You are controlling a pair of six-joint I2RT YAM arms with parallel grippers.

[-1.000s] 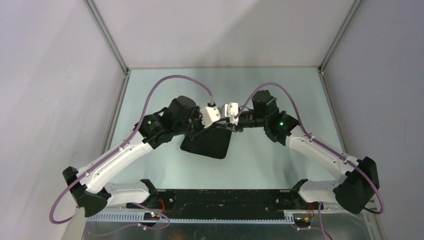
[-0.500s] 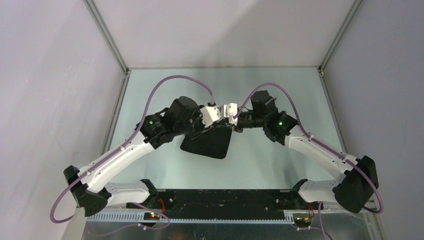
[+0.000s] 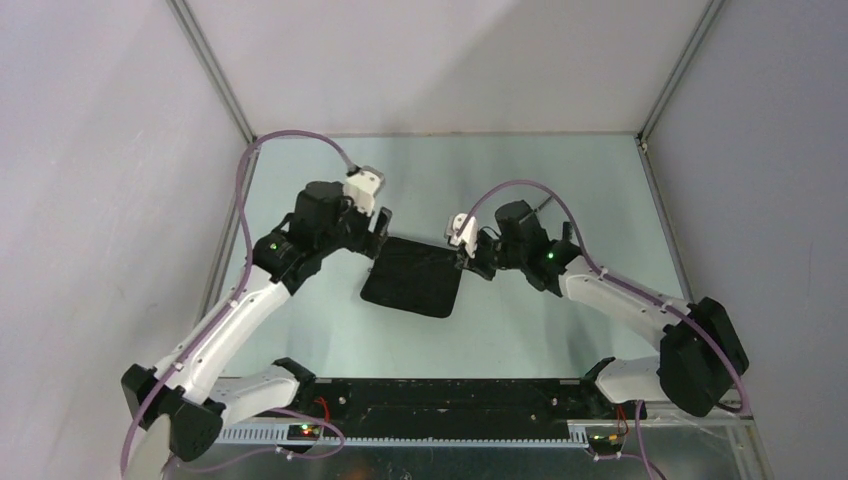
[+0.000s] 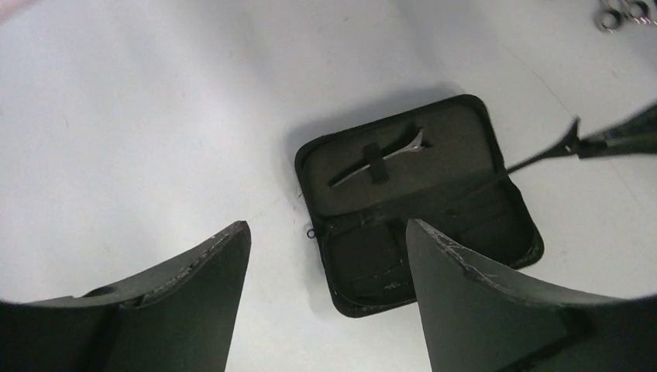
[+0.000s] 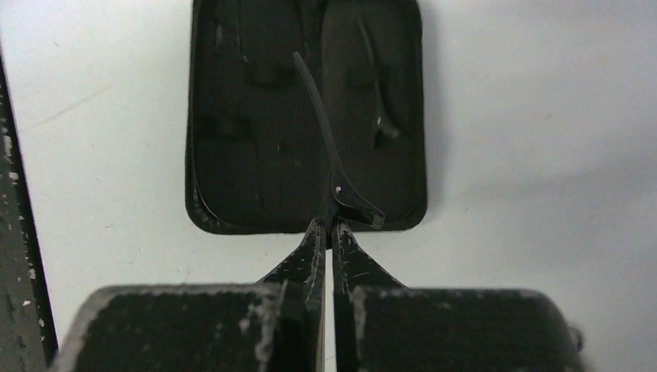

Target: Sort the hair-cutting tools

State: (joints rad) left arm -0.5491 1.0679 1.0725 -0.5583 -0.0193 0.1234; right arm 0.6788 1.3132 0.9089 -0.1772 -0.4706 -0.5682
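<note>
**Right arm holds black clip over open case: stowing step**

Top external: The left gripper (image 3: 379, 224) stands just off the far-left corner of the case (image 3: 410, 285). Its jaw state cannot be resolved here. The right gripper (image 3: 466, 252) is at the case's far-right edge, and its load is too small to see.

Left wrist: The left fingers are spread wide with nothing between them. The case (image 4: 465, 209) lies open, and a pale slim clip (image 4: 403, 147) is tucked under a strap in one half. The black clip (image 4: 538, 159) reaches in from the right. The scissors (image 4: 620, 14) lie well apart from the case, with all but their rings cut off by the frame.

Right wrist: The right gripper (image 5: 325, 226) is pinched shut on the tail of the black clip (image 5: 321, 132), whose tip points over the case (image 5: 240, 155) lining.

- Judged step: seating this clip.
- Next move needs the tip lowered and slid under a strap loop before release.
- Contact with the lining cannot be told.
- The comb is not seen in any view.
</note>
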